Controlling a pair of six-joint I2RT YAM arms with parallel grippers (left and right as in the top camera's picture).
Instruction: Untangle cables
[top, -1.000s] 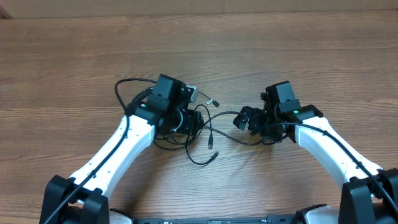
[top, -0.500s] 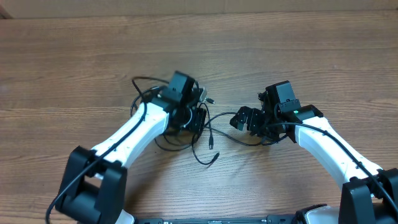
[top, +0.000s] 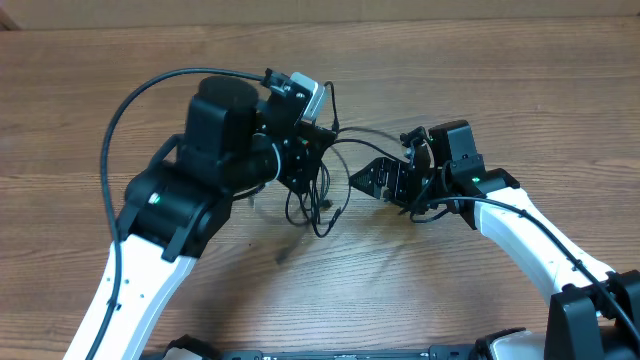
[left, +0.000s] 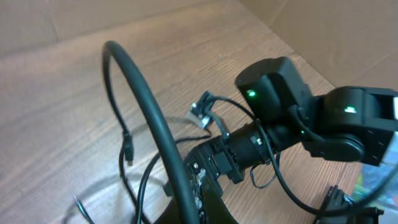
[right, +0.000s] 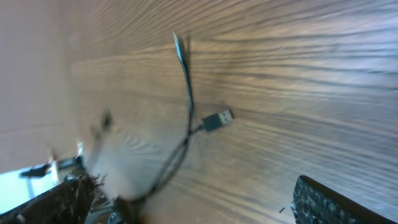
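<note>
the left gripper (top: 306, 160) is clamped on the cables (top: 322, 212), which dangle in a bunch above the middle of the table (top: 500, 90). the right gripper (top: 385, 181), jaws wide apart, sits just to their right, and one strand stretches across toward it.

Overhead view: even, soft light from above, no glare on the table (top: 520, 90). Shadows are faint, just a weak smudge under the cables (top: 322, 205). The left arm (top: 200, 170) is near the lens, looms large, slightly soft. Left wrist view: warm tone, the thick cord (left: 146, 112) up close is out of focus, the green LED (left: 250, 94) glows bright, and the lower right corner is blurry. Right wrist view: blurred mainly at the left, wood grain streaked, plug (right: 217, 119) fairly sharp, bottom corners dark, with a blown-out bluish patch at lower left.
</note>
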